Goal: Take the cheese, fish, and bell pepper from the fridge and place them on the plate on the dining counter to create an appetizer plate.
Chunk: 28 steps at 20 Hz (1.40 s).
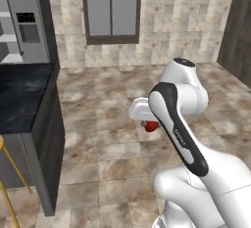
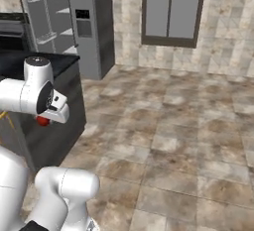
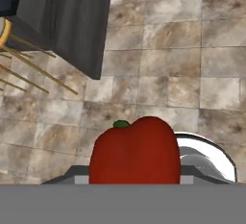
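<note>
The bell pepper (image 3: 134, 153), a rounded dark-red blob with a green stem, sits right at the bottom of the hand view. My gripper (image 1: 150, 124) is shut on it and carries it above the tiled floor. From the side it shows as a small red lump (image 2: 43, 121) under the hand. The dining counter (image 1: 22, 95), with its glossy black top, lies to the left of the arm. At the back left stands the grey fridge (image 2: 85, 22) with its pale shelves (image 2: 49, 12) exposed. The cheese, the fish and the plate are out of view.
A stool's gold legs (image 1: 11, 173) stand by the counter's near end, with more gold legs (image 3: 33, 64) beside the dark counter side (image 3: 72, 16). Brown tiled floor (image 2: 173, 141) stretches to a stone wall with a grey window (image 1: 111, 9).
</note>
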Tool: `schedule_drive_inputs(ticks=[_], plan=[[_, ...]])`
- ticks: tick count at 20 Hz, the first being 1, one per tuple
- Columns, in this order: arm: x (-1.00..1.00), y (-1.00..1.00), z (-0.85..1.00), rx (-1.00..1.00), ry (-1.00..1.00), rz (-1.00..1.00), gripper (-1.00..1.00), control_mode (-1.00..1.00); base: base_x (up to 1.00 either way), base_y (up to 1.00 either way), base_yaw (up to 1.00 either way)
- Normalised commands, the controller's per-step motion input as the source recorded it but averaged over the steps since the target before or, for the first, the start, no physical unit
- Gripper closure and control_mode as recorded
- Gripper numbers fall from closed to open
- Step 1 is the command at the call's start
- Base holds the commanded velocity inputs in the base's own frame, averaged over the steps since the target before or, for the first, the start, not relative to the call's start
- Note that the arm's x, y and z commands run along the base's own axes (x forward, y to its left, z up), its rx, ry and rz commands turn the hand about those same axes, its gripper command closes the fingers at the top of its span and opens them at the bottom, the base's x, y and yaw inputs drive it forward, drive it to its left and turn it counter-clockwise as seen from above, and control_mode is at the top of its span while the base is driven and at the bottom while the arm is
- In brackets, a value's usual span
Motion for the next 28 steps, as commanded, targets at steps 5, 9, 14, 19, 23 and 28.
schedule_drive_inputs(ticks=[5, 9, 14, 19, 23, 28], plan=[[0.0, 0.0, 0.0, 0.0, 0.0, 0.0, 1.0, 1.0, -0.8, 1.0, -0.15], [0.0, 0.0, 0.0, 0.0, 0.0, 0.0, 1.0, 1.0, -0.66, 1.0, -0.17], [0.0, 0.0, 0.0, 0.0, 0.0, 0.0, 1.0, 1.0, -0.19, 1.0, -0.17], [0.0, 0.0, 0.0, 0.0, 0.0, 0.0, 1.0, 1.0, 0.0, 1.0, -0.15], [0.0, 0.0, 0.0, 0.0, 0.0, 0.0, 1.0, 1.0, 0.05, 1.0, -0.15], [0.0, 0.0, 0.0, 0.0, 0.0, 0.0, 1.0, 1.0, 0.14, 1.0, -0.14]])
